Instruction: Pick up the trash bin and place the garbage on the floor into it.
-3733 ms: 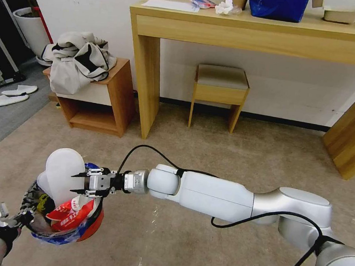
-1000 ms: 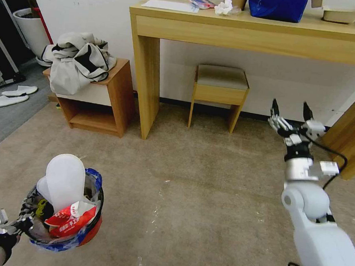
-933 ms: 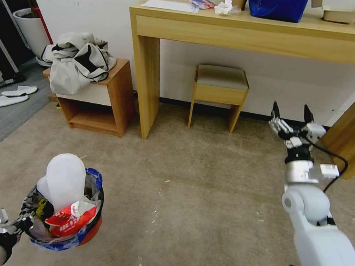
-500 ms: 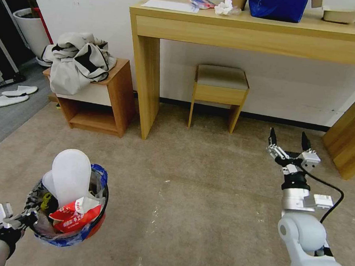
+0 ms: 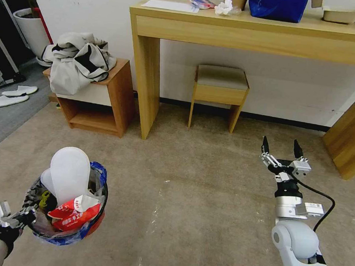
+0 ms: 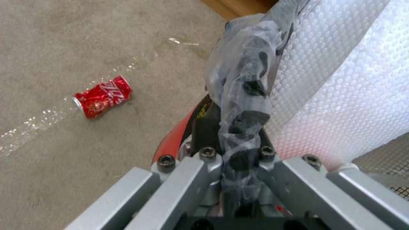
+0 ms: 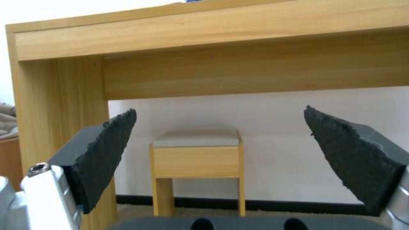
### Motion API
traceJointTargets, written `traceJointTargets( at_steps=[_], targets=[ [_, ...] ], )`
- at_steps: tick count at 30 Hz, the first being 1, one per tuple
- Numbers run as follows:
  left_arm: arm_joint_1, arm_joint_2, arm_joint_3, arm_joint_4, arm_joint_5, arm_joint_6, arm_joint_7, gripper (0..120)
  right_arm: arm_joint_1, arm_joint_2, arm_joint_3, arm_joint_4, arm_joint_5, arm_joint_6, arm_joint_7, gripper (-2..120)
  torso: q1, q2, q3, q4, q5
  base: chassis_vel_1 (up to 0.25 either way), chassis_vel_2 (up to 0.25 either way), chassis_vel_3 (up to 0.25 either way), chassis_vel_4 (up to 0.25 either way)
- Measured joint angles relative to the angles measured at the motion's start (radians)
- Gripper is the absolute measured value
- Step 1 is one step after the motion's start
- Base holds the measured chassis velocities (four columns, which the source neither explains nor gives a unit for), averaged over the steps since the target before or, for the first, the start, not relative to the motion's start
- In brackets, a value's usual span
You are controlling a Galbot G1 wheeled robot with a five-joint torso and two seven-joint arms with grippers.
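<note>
The small round red trash bin, lined with a clear plastic bag edged in blue, is held at the near left of the scene, apparently just above the beige low-pile carpet, though the head view leaves the gap uncertain. It is already stuffed: two white flat slippers stand upright in it above a red wrapper. The left gripper is clamped on the bin's near rim, its jaws closed over the bunched plastic liner.

In the left wrist view a crushed red can is seen lying on its side on the carpet, beside a worn tape line and well apart from the bin. The collecting step is therefore judged nearly done, with this can left to gather.

The right gripper is raised at the near right, empty, its jaws wide apart and pointed towards the small wooden stool under the light wooden desk. Nothing lies between them. The next move is judged to call for the right arm being brought down and across to the can, jaws set either side of its body.
</note>
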Motion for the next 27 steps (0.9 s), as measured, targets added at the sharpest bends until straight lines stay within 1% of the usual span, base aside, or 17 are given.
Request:
traceJointTargets(
  at_steps=[3, 13, 27],
  targets=[
    [0.002, -0.005, -0.003, -0.002, 0.0, 0.0, 0.0, 0, -0.006, 0.01, -0.015, 0.0, -0.022, 0.005, -0.004, 100, 0.0, 0.0, 0.0, 0.0, 0.0001, 0.0, 0.0, 0.0, 0.0],
    [0.007, -0.008, -0.009, -0.009, -0.002, 0.0, -0.001, 0, -0.004, 0.018, -0.035, -0.002, -0.038, 0.006, -0.004, 100, 0.0, 0.0, 0.0, 0.0, 0.0001, 0.0, 0.0, 0.0, 0.0],
    [-0.001, -0.005, -0.006, 0.01, 0.0, -0.001, -0.001, 0, 0.004, 0.024, -0.041, -0.014, -0.046, 0.006, -0.003, 100, 0.0, 0.0, 0.0, 0.0, 0.0001, 0.0, 0.0, 0.0, 0.0]
  ],
)
